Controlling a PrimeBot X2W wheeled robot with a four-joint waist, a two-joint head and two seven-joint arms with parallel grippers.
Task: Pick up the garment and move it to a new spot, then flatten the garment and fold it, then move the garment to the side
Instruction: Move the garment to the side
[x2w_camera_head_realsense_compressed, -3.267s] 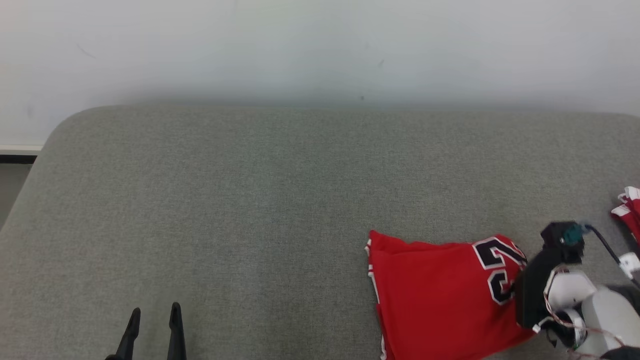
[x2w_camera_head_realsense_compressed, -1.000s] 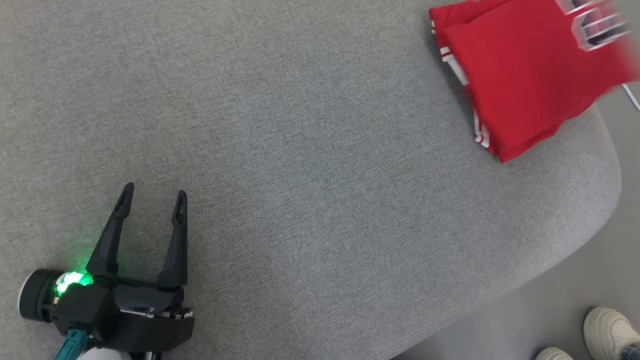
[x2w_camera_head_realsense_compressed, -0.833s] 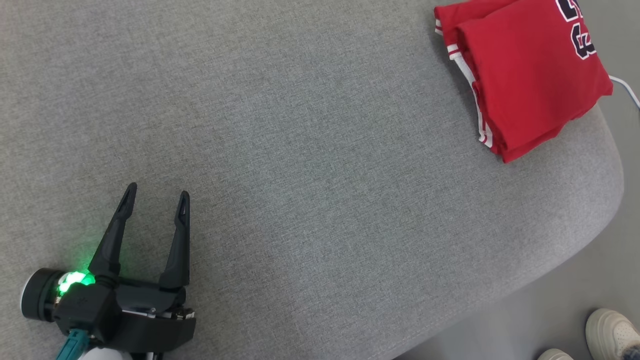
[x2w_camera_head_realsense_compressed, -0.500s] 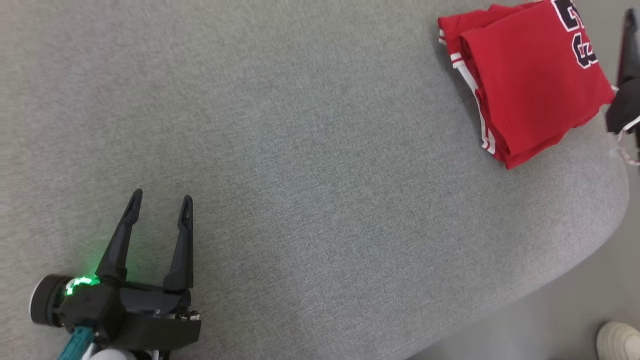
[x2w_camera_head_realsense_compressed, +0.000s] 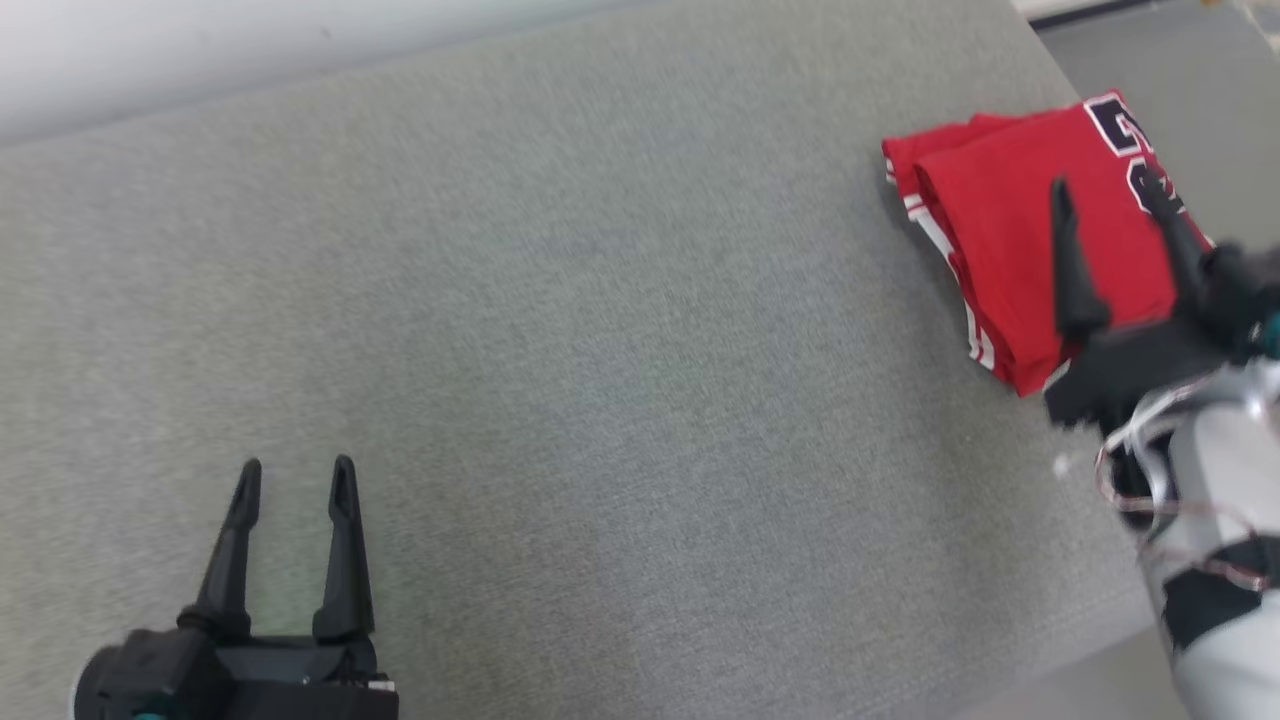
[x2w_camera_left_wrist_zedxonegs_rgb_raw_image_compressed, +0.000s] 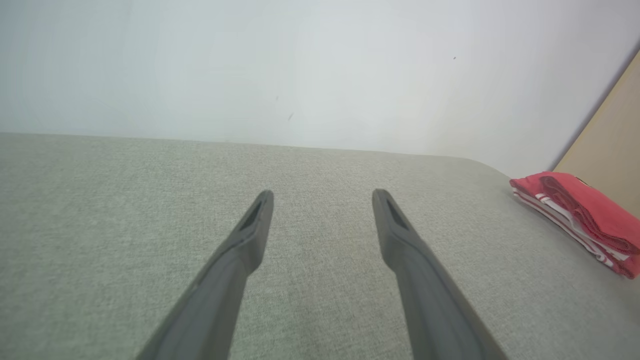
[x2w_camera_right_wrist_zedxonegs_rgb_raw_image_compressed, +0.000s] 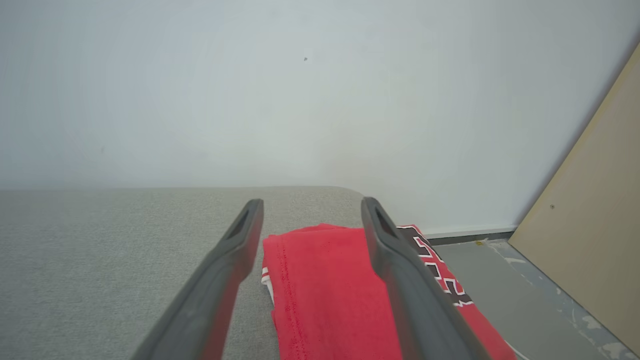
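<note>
The garment (x2w_camera_head_realsense_compressed: 1010, 210) is a red jersey with white trim and dark numerals, folded into a compact stack at the right edge of the grey upholstered surface (x2w_camera_head_realsense_compressed: 560, 330). My right gripper (x2w_camera_head_realsense_compressed: 1103, 198) hovers above its near part, open, nothing between the fingers; the right wrist view has the garment (x2w_camera_right_wrist_zedxonegs_rgb_raw_image_compressed: 325, 290) lying under and ahead of the right gripper (x2w_camera_right_wrist_zedxonegs_rgb_raw_image_compressed: 310, 206). My left gripper (x2w_camera_head_realsense_compressed: 295, 476) stands open over bare fabric at the lower left, far from the garment. In the left wrist view the left gripper (x2w_camera_left_wrist_zedxonegs_rgb_raw_image_compressed: 322, 196) points at the wall, the garment (x2w_camera_left_wrist_zedxonegs_rgb_raw_image_compressed: 580, 215) off to the right.
A pale wall (x2w_camera_right_wrist_zedxonegs_rgb_raw_image_compressed: 300, 90) backs the surface. To the right the surface ends above a grey floor (x2w_camera_right_wrist_zedxonegs_rgb_raw_image_compressed: 510, 285), where a tan board (x2w_camera_right_wrist_zedxonegs_rgb_raw_image_compressed: 600, 210) leans. The broad middle of the surface (x2w_camera_left_wrist_zedxonegs_rgb_raw_image_compressed: 150, 200) is bare fabric.
The head camera has tilted up and turned, so the whole picture shifted. My right gripper has come into view over the garment's near edge. The garment lies as before.
</note>
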